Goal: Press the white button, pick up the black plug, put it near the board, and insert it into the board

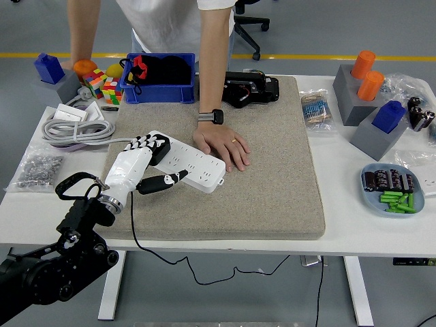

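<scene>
A white power strip (195, 167) lies slanted on the beige mat (272, 170). My left hand (144, 162), white with black fingertips, lies over the strip's left end. Its fingers are curled on the black plug (159, 151), which sits on top of the strip there. The thumb (165, 181) stretches along the strip's near edge. The plug's black cable (131, 225) runs from under the hand over the table's front edge. The strip's white button is hidden by the hand. A person's hand (221, 146) rests flat on the mat against the strip's right end.
Along the back stand a blue bin (160, 94) and a black device (248, 88). A coiled grey cable (75, 129) and a bag of screws (37, 170) lie at the left. At the right are grey blocks with orange cylinders (361, 82) and a plate of parts (395, 189).
</scene>
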`<state>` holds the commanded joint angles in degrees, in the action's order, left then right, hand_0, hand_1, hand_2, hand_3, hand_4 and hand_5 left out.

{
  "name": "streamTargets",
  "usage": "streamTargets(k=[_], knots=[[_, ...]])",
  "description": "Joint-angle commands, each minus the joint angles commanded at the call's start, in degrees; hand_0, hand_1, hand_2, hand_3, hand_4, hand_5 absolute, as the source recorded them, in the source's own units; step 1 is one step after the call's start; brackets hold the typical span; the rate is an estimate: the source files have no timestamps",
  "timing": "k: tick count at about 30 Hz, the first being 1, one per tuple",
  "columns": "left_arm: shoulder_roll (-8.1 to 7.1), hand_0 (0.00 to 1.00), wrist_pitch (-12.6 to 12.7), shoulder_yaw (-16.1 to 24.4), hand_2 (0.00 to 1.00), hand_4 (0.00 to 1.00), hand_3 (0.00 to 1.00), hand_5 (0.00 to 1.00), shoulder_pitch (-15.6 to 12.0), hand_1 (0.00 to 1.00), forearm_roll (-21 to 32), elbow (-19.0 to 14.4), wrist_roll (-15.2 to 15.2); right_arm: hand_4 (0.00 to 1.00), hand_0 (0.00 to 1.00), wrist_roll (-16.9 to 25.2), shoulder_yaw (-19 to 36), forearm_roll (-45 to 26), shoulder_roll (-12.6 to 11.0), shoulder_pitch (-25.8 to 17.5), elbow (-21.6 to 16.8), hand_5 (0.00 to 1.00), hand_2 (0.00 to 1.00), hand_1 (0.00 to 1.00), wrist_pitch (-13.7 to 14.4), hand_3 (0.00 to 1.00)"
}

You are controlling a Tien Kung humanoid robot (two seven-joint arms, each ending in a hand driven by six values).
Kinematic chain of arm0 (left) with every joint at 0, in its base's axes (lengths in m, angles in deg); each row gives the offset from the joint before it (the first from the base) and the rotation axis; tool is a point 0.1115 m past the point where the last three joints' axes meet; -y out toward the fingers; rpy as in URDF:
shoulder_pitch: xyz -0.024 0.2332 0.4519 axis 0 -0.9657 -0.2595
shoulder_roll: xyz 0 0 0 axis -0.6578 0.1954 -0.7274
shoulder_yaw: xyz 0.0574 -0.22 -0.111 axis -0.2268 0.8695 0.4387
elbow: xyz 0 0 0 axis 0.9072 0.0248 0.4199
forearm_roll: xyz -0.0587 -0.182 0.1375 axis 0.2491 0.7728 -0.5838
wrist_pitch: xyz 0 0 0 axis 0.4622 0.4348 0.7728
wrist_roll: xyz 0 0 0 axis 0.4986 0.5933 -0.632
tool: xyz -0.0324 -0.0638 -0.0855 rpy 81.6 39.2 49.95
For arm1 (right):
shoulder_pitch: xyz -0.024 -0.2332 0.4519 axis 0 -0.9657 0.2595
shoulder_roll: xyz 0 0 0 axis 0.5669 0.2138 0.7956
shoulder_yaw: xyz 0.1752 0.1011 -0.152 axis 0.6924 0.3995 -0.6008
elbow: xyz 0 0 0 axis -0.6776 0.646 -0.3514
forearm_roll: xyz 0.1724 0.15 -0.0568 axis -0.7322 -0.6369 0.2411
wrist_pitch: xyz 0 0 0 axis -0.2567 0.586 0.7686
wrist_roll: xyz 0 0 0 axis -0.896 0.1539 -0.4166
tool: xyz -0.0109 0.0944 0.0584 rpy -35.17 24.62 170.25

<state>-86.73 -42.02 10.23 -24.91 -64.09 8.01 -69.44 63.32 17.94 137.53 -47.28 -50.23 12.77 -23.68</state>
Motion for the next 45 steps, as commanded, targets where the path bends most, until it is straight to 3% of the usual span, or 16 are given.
streamTargets(k=[17,20,21,26,36,45], knots=[[-0.06,0.998,0.8,1.2,0.876,0.921,0.833,0.815,-0.7,0.977,1.1,-1.1,-0.9,0.640,0.612,0.0,0.1,0.1,0.1,0.0,0.0,0.369,0.572,0.579,0.0,0.577],[-0.25,0.998,1.6,2.5,0.876,0.921,0.833,0.815,-0.7,0.977,1.6,-1.5,-1.9,0.640,0.612,0.0,0.0,0.0,0.0,0.0,0.0,0.369,0.572,0.579,0.0,0.577],[-0.43,0.998,2.0,3.2,0.937,0.921,0.895,0.815,-0.6,0.997,1.9,-2.0,-2.3,0.639,0.612,0.0,0.0,0.0,0.0,0.0,0.0,0.369,0.572,0.579,0.0,0.577],[-0.86,0.998,3.1,5.6,0.969,0.923,0.921,0.823,-0.5,0.998,2.5,-4.5,-3.8,0.639,0.612,0.1,0.0,0.1,0.0,0.0,0.0,0.368,0.572,0.579,0.1,0.577],[-0.51,0.998,4.8,8.4,0.972,0.922,0.923,0.821,-1.1,0.998,3.9,-6.3,-5.8,0.638,0.612,0.0,0.2,0.1,0.1,0.1,-0.1,0.367,0.571,0.578,0.0,0.577],[-0.68,0.998,4.7,16.7,0.969,0.916,0.918,0.820,-3.1,0.998,5.9,-6.5,-6.5,0.638,0.611,0.0,0.5,0.3,0.1,0.1,0.0,0.367,0.571,0.578,0.1,0.578]])
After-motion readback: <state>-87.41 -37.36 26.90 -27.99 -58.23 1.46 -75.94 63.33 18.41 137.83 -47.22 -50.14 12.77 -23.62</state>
